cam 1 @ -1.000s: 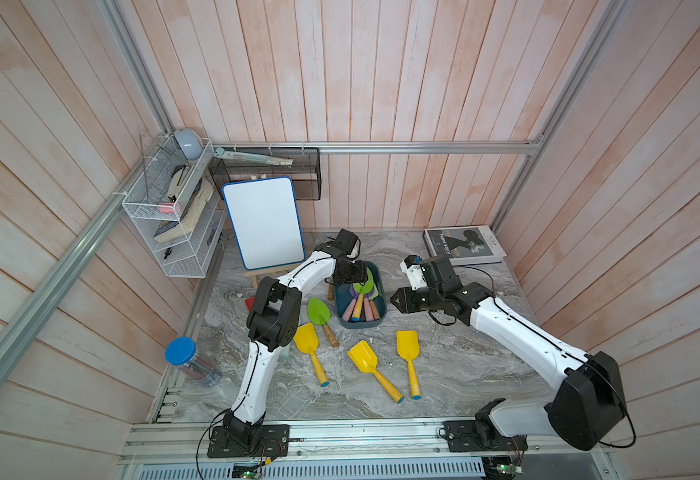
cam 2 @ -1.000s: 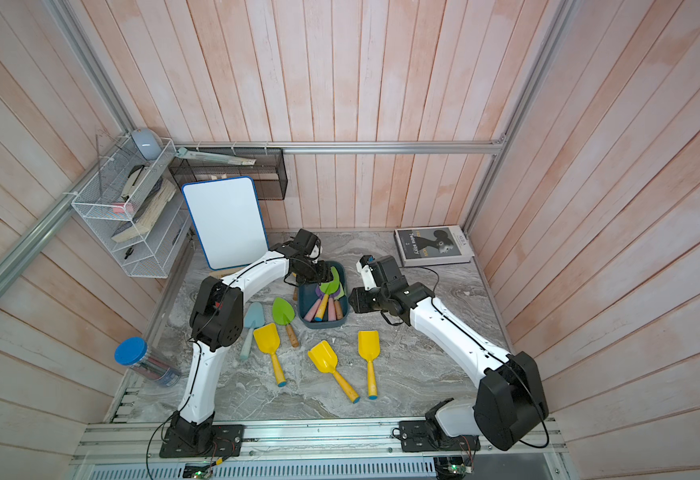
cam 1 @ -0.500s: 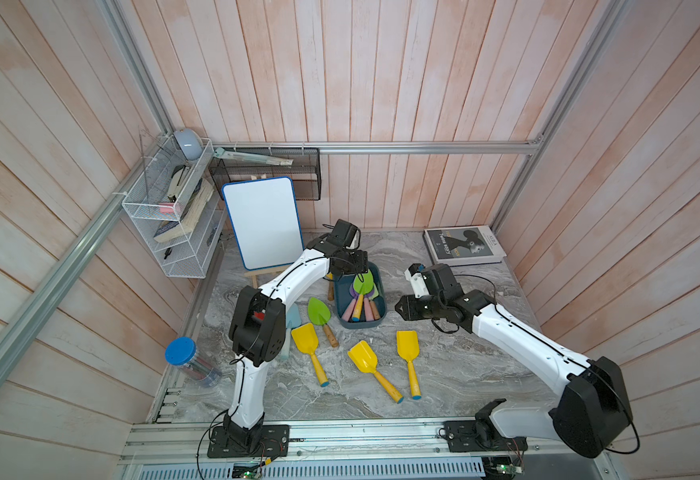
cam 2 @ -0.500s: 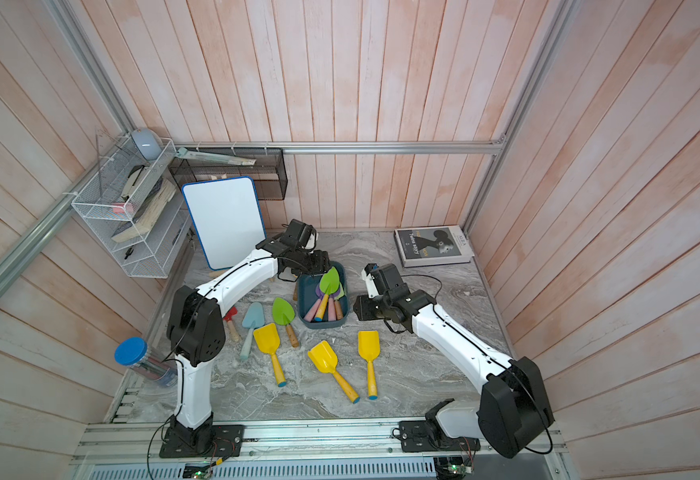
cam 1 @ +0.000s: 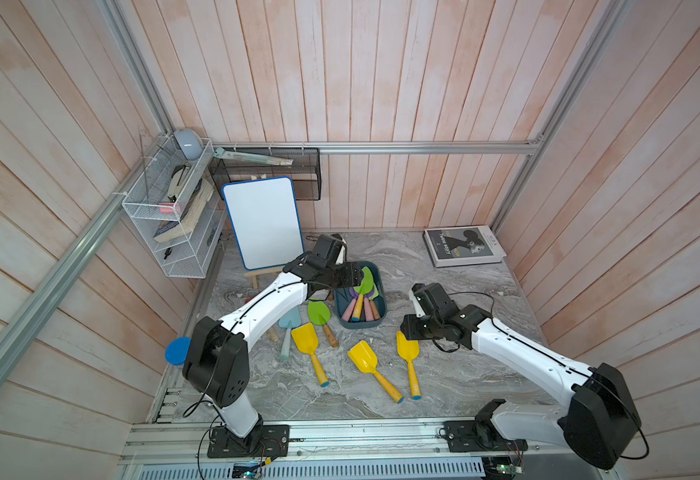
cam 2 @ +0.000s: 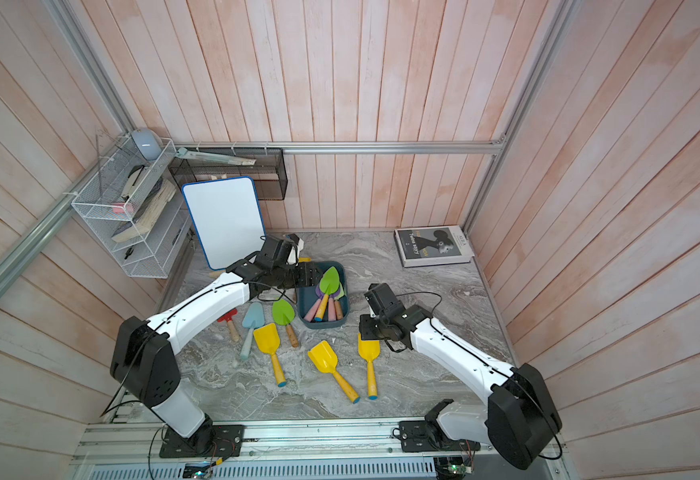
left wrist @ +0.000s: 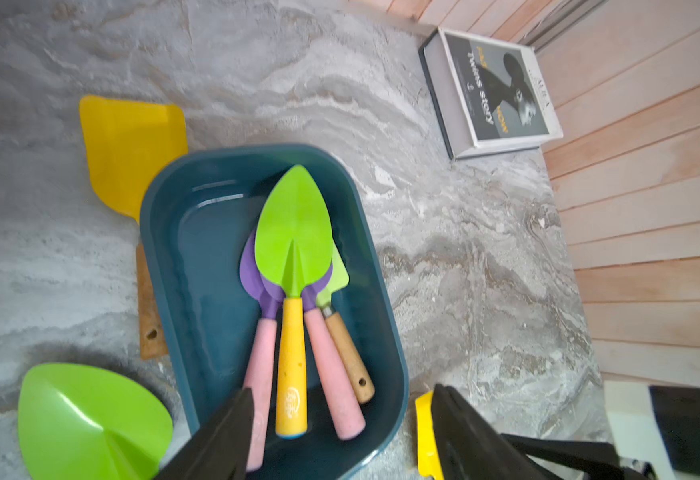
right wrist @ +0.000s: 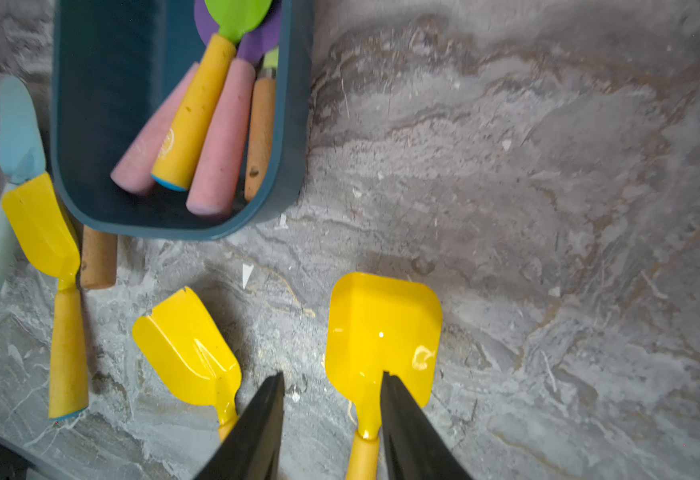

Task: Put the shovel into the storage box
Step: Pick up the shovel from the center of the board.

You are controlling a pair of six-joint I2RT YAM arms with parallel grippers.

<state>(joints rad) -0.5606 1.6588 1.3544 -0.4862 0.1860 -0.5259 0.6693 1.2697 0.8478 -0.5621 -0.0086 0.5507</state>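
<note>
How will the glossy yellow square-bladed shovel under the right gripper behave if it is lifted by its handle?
The glossy yellow square-bladed shovel probably stays stiff: its blade holds a formed scoop shape. The shiny blade looks slippery; the duller handle seems a safer grip. Held at the handle, it may dip blade-down.

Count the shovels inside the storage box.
4, in the storage box, toward its right: a yellow-handled green shovel on top, a purple shovel under its left edge, a second purple shovel under its right, a pale green shovel by the right wall. Others may hide underneath.
</note>
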